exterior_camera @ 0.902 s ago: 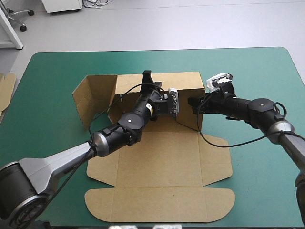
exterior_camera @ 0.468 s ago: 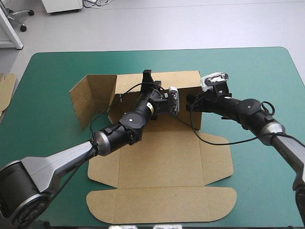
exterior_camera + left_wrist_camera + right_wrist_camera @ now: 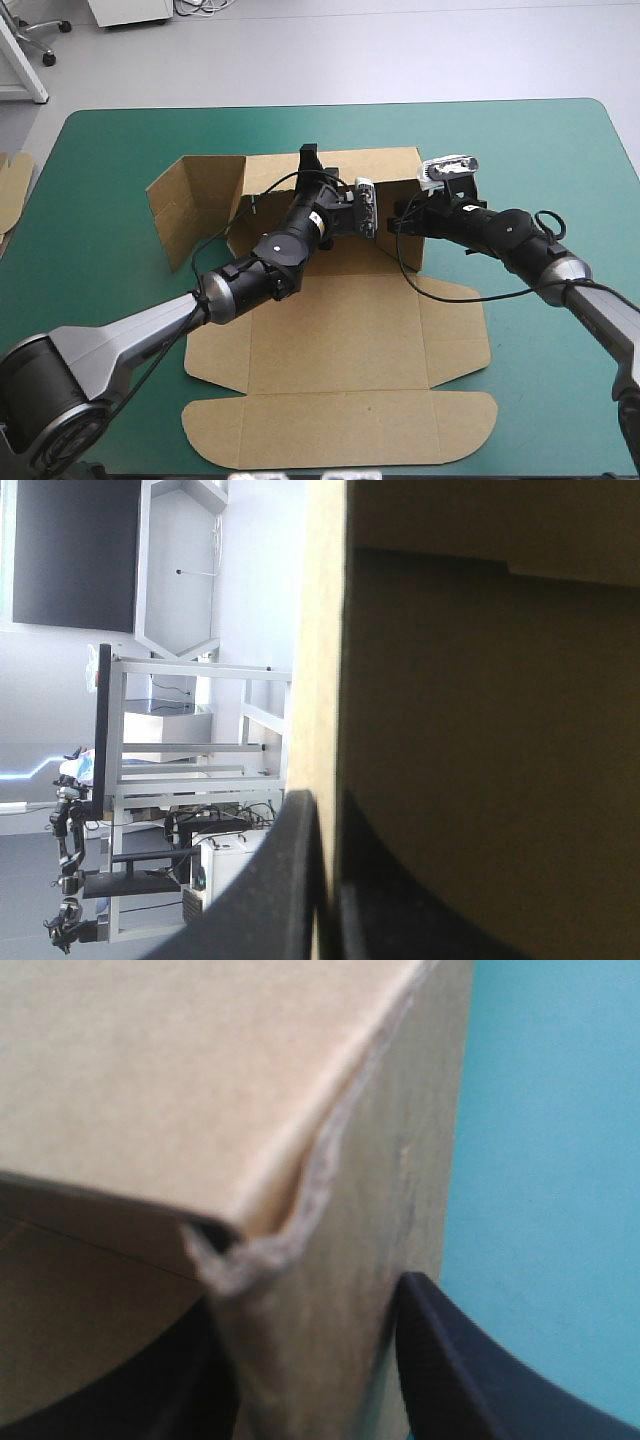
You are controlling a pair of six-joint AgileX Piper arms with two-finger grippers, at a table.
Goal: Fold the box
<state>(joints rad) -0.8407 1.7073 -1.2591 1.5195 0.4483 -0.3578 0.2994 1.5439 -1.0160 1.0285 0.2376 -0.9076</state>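
Observation:
The brown box [image 3: 340, 330] lies as a cut sheet on the teal-green cover, its back wall [image 3: 385, 165] raised. A side flap [image 3: 195, 205] stands up at the back left, and a short right wall [image 3: 420, 245] at the back right. My left gripper [image 3: 312, 168] sits at the back wall's top edge. In the left wrist view the left gripper [image 3: 325, 805] is shut on the box, the board's edge [image 3: 325, 660] between its fingers. My right gripper [image 3: 402, 212] is at the back right corner. It [image 3: 305, 1295] stands open astride the right wall [image 3: 340, 1260], whose corner looks frayed.
The lid panel with rounded tabs [image 3: 340, 430] lies flat toward the table's front edge. An edge of more board [image 3: 12, 185] shows at the table's left edge. Bare teal-green cover [image 3: 560, 160] spreads to the right of the box.
My right gripper has moved left, in toward the box's back right corner. The left side flap has swung slightly outward. The left gripper stays on the back wall.

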